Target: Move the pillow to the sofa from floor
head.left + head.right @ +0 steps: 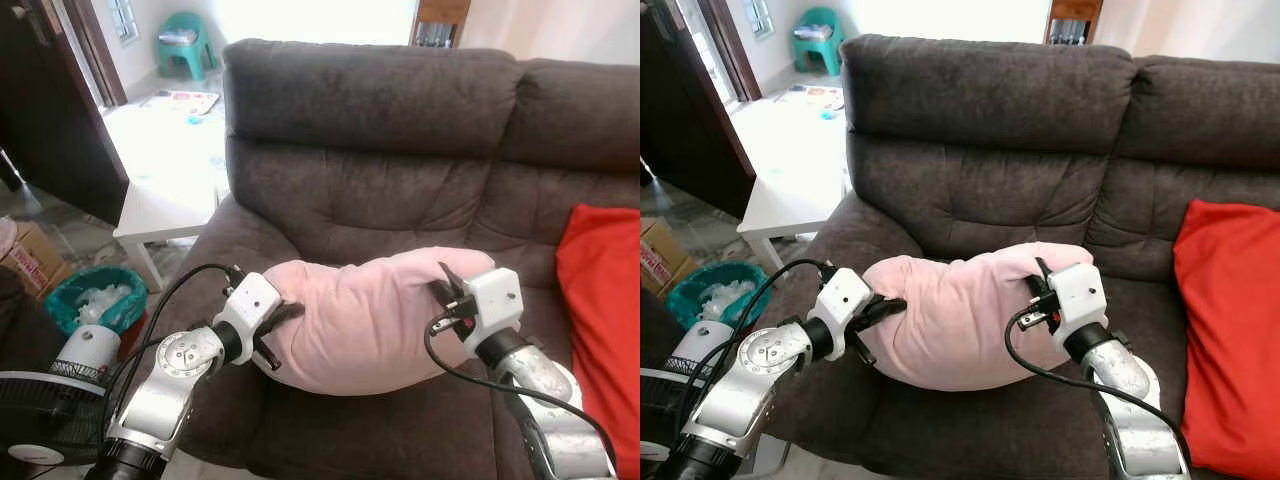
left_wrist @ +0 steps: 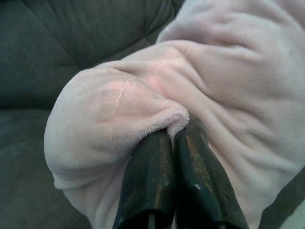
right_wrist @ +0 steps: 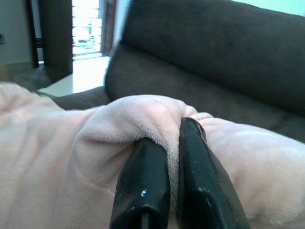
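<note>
The robot holds the pink pillow (image 1: 370, 315) up over the seat of the sofa (image 1: 400, 130). It is off the floor now. The pillow sags in the middle and hangs between the two arms. I think its bottom may touch the seat, but that is hard to tell from here.

The left gripper (image 1: 285, 313) pinches the pillow's left end. In the left wrist view, its two black fingers (image 2: 152, 181) are squeezed nearly together, with a fold of soft cloth caught between the tips. The right gripper (image 1: 447, 283) pinches the right end the same way. Its fingers (image 3: 145, 183) are almost closed, with a little ridge of pink cloth between them.

So the step in hand is the last one: putting the pillow down. Next, I think the robot needs to lower both arms until the pillow lies flat on the seat. Then both grippers must let go and pull back. They should pull back gently, so the cloth does not snag and drag the pillow off the front edge.

A red cushion (image 1: 600, 320) already lies on the sofa, on the right, apart from the pillow.

A green basket (image 1: 75, 290) stands on the floor to the left of the sofa. It holds some crumpled white stuff, maybe paper or plastic. Beside it is a low white table (image 1: 165, 165), and a fan (image 1: 40, 405) stands nearby.
</note>
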Tool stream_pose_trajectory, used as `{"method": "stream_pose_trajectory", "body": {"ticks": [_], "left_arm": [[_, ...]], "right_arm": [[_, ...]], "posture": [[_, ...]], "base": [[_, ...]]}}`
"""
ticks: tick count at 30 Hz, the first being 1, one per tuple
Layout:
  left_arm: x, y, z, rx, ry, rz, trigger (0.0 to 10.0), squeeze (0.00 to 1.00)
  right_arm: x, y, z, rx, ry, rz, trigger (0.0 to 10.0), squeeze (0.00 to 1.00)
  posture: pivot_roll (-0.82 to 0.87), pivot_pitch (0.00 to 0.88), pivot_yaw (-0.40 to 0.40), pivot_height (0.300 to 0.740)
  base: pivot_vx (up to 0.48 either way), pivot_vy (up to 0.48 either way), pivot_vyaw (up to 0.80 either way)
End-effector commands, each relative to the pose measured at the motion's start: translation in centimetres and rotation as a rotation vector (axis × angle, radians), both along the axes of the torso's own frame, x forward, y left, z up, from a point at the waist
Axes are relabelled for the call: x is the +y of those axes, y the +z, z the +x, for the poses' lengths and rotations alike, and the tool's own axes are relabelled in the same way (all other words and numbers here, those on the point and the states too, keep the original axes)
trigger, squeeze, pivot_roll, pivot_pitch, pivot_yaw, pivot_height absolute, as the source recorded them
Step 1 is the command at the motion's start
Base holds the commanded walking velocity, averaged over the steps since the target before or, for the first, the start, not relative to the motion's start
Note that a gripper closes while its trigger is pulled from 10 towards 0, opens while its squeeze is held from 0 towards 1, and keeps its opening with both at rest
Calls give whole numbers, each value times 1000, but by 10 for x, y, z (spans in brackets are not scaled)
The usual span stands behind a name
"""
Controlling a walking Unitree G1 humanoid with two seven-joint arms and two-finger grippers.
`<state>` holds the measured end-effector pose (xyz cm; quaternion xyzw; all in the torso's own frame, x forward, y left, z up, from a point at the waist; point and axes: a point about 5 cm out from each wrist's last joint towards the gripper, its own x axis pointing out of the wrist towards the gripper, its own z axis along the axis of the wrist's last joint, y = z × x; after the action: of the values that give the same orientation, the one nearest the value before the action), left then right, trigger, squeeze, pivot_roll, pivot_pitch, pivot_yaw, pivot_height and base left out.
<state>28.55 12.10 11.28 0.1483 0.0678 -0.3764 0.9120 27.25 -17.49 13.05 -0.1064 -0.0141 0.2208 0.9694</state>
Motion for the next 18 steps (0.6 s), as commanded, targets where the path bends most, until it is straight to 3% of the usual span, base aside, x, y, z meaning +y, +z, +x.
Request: {"method": "stream_pose_trajectory", "body": {"ticks": [1, 4, 5, 6, 7, 18], "left_arm": [[-22, 15, -4, -47, -107, -42, 10000, 0], [-22, 15, -4, -44, -110, -41, 10000, 0], [-22, 15, -4, -42, -107, -39, 10000, 0], [-22, 15, -4, -42, -107, -39, 10000, 0], [-21, 14, -3, -41, -102, -36, 10000, 0], [-8, 11, 10, -73, 60, -28, 10000, 0]], "right_arm": [[29, 23, -1, -93, 167, 24, 10000, 0], [28, 22, 0, -90, 162, 21, 10000, 0], [26, 20, 0, -79, 162, 20, 10000, 471], [26, 20, 0, -79, 162, 20, 10000, 471], [26, 18, 0, -68, 158, 26, 10000, 1000], [16, 17, 2, -71, 104, 5, 10000, 1000]], "posture": [[36, 14, -20, 740], [36, 12, -20, 740], [36, 11, -19, 740], [36, 11, -19, 740], [36, 11, -19, 740], [32, 11, -20, 740]], "base": [[0, 0, 0], [0, 0, 0], [0, 0, 0], [0, 0, 0], [0, 0, 0], [0, 0, 0]]}}
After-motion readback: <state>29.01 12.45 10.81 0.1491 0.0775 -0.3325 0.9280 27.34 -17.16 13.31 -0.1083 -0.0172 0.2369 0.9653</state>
